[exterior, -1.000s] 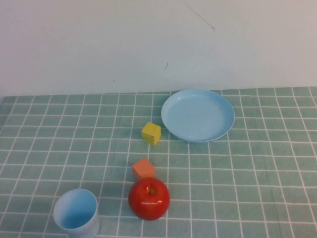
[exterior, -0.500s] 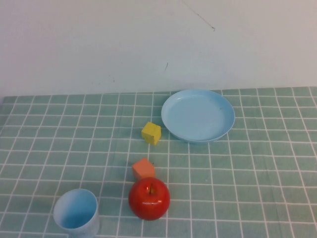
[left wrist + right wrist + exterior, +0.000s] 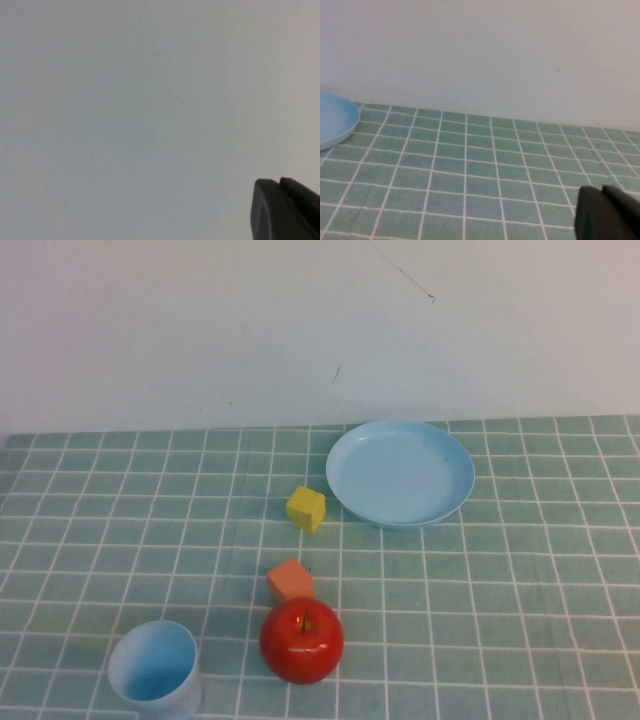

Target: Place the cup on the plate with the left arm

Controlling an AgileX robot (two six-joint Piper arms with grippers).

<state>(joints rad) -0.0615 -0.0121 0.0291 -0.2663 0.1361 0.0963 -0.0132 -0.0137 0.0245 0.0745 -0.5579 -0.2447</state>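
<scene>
We see the cup [image 3: 153,668] standing upright at the near left of the worktop [image 3: 520,620], mouth up and free of any hold. The plate [image 3: 400,472] lies bare at the far side, right of centre, well apart from the cup. Between them sit an apple [image 3: 301,640], just right of the cup, an orange block [image 3: 289,580] right behind the apple, and a yellow block [image 3: 305,508] just left of the plate.

Neither arm shows in the high view. Our left gripper [image 3: 285,210] appears only as a dark corner in its wrist view, facing blank wall, so we judge it raised and still moving; its jaws are closed on nothing. Our right gripper [image 3: 607,212] sits low over the right of the worktop, with the plate's edge in sight; its jaws too are closed on nothing.

We judge the task not yet begun: the left jaws must open, then come down on the cup, and the carry should clear the apple and blocks.
</scene>
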